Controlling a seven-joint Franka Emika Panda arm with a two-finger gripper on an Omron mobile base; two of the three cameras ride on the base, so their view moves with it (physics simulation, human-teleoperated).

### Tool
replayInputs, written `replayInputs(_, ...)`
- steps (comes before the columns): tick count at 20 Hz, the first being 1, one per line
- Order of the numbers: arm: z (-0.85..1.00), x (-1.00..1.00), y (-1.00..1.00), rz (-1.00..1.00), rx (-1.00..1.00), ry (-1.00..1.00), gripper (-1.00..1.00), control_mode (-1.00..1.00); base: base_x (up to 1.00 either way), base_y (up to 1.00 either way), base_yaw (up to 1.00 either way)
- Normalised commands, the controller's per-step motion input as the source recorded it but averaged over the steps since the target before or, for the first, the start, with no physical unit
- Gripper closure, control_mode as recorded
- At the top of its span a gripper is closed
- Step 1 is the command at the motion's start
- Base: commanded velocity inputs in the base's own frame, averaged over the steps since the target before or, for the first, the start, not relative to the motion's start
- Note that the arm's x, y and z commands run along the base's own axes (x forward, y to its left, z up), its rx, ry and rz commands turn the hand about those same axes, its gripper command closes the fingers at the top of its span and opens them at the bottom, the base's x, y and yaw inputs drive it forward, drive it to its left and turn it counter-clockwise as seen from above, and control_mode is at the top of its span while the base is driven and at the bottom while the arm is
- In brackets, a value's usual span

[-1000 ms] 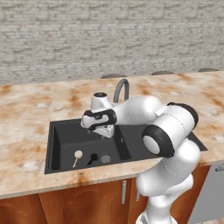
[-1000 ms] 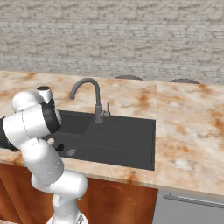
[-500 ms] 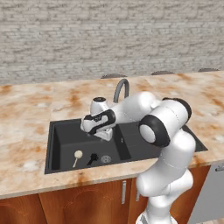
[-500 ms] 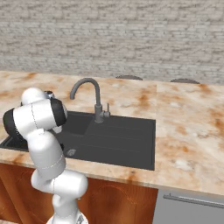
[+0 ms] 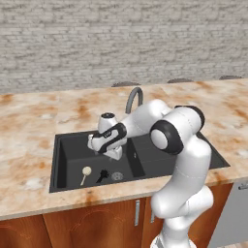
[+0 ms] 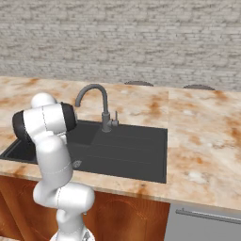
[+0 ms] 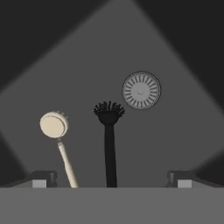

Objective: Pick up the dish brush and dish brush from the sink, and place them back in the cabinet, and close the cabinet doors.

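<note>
Two dish brushes lie on the floor of the dark sink [image 5: 68, 160]. The cream dish brush [image 7: 54, 124] [image 5: 86, 171] has a round head and a thin tan handle. Just right of it lies the black dish brush [image 7: 109, 140] [image 5: 102, 175]. My gripper [image 7: 111, 179] [image 5: 114, 154] hangs open above the basin, over the brush handles. Its fingertips [image 7: 42, 178] stand wide apart and hold nothing. The cabinet and the cabinet doors are in view below the counter.
A round metal drain [image 7: 141, 90] [image 5: 116, 176] sits close to the black brush's head. The grey gooseneck tap [image 6: 96, 101] rises behind the basin, with the ribbed drainboard [image 6: 132, 150] to its right. Marble counter [image 5: 29, 126] surrounds the sink, and a brick wall stands behind.
The hand has moved a little left and down into the basin. The elbow has swung forward over the sink. The brushes have not moved.
</note>
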Motion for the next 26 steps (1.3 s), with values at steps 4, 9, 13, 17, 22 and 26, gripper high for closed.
replayInputs(4,-0.15,0.01,0.0,0.0,0.0,0.0,-1.0,-1.0,0.0,0.0,0.0)
replayInputs(9,-0.12,0.0,0.0,0.0,0.0,0.0,-1.0,-1.0,0.0,0.0,0.0)
replayInputs(13,-0.14,0.03,0.0,0.0,0.0,0.02,-1.0,-1.0,0.0,0.0,0.0)
replayInputs(17,-0.2,0.03,0.0,0.0,0.0,0.01,-1.0,-1.0,0.0,0.0,0.0)
replayInputs(22,-0.16,0.06,0.0,0.0,0.0,0.0,-1.0,-1.0,0.0,0.0,0.0)
replayInputs(26,-0.19,0.07,0.01,0.0,0.0,0.0,-1.0,-1.0,0.0,0.0,0.0)
